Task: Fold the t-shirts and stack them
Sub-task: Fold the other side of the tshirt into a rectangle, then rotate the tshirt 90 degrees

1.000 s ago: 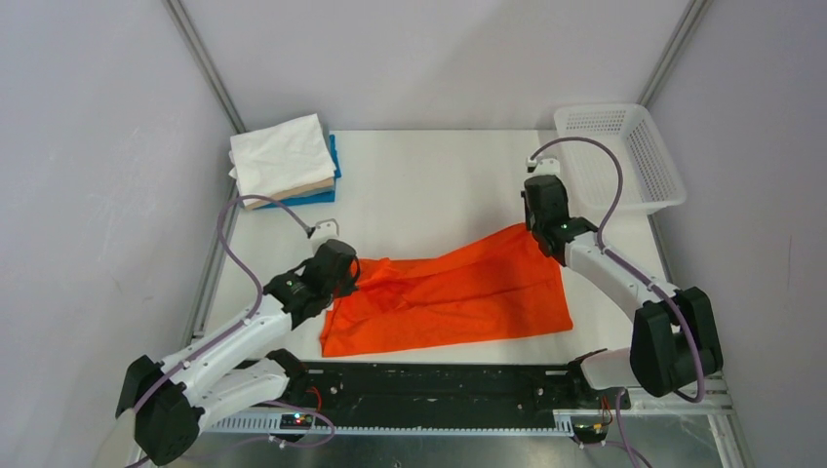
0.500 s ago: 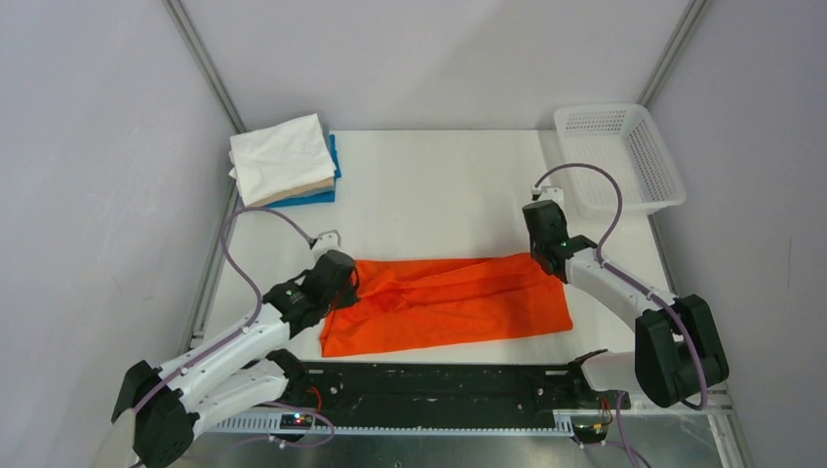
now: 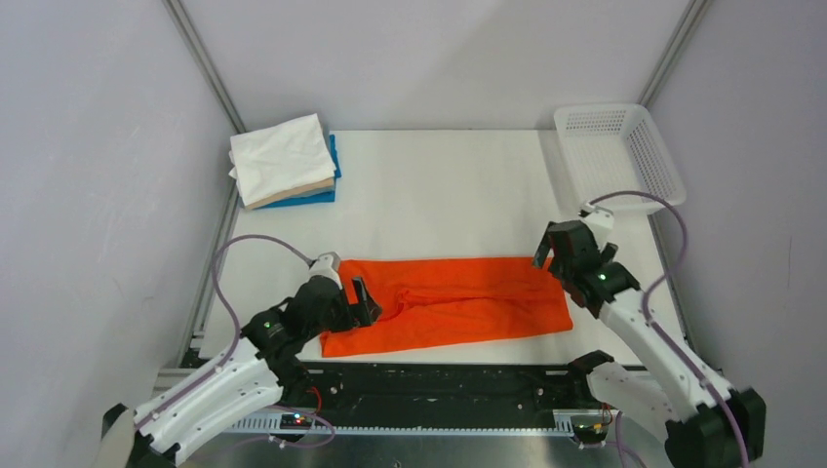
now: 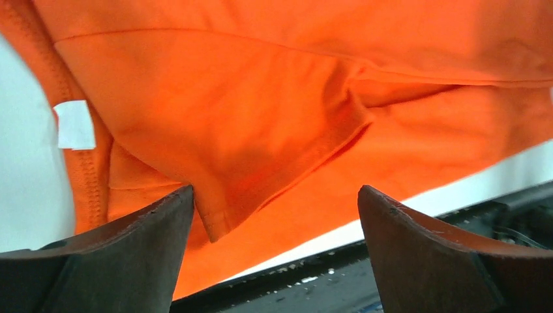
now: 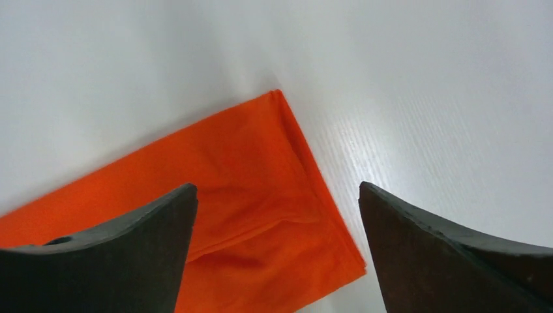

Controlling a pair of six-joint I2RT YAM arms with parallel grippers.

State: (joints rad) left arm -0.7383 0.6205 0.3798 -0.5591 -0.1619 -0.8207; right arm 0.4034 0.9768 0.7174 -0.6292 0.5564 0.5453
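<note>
The orange t-shirt (image 3: 449,302) lies flat near the table's front edge, folded into a long strip. My left gripper (image 3: 363,300) hovers open over its left end. In the left wrist view the orange cloth (image 4: 261,98) with a folded sleeve and a white label (image 4: 74,124) fills the gap of my left gripper (image 4: 275,192), which holds nothing. My right gripper (image 3: 549,252) stands open above the shirt's far right corner. The right wrist view shows that orange corner (image 5: 228,182) below my right gripper (image 5: 277,188), untouched. A pile of folded shirts (image 3: 285,161), white over beige and blue, sits at the back left.
A white mesh basket (image 3: 663,175) stands at the back right corner. Bare white table (image 3: 439,195) stretches between the pile, the basket and the orange shirt. A black rail (image 3: 439,385) runs along the near edge.
Both grippers have opened and let go of the orange shirt. Its raised far edge has dropped flat. Both arms have drawn back toward the near edge.
</note>
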